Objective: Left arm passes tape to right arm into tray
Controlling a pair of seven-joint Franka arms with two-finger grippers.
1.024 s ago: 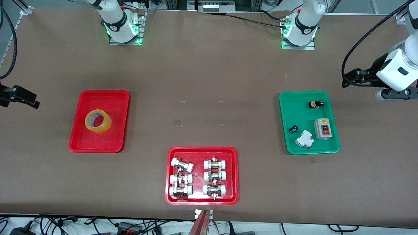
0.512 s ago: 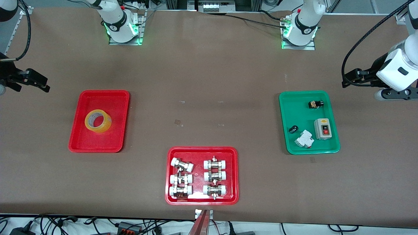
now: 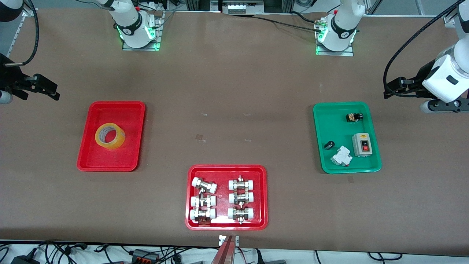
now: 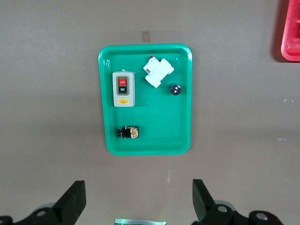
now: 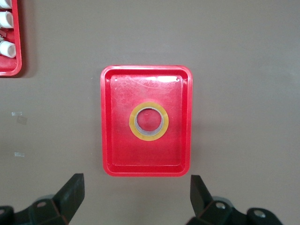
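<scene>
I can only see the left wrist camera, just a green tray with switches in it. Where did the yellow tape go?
Observer: The ring-shaped roll of translucent yellow tape lies flat in the plain red rectangular plastic tray, toward the right arm's end of the table.
Operator: Is a pincer holding it?
Observer: No. The right pincer is open, up in the air beside that tray, touching nothing.
Operator: What's the red corner I can see?
Observer: That is a second red tray, full of white-capped metal fittings, nearer the front camera than the green tray.
</scene>
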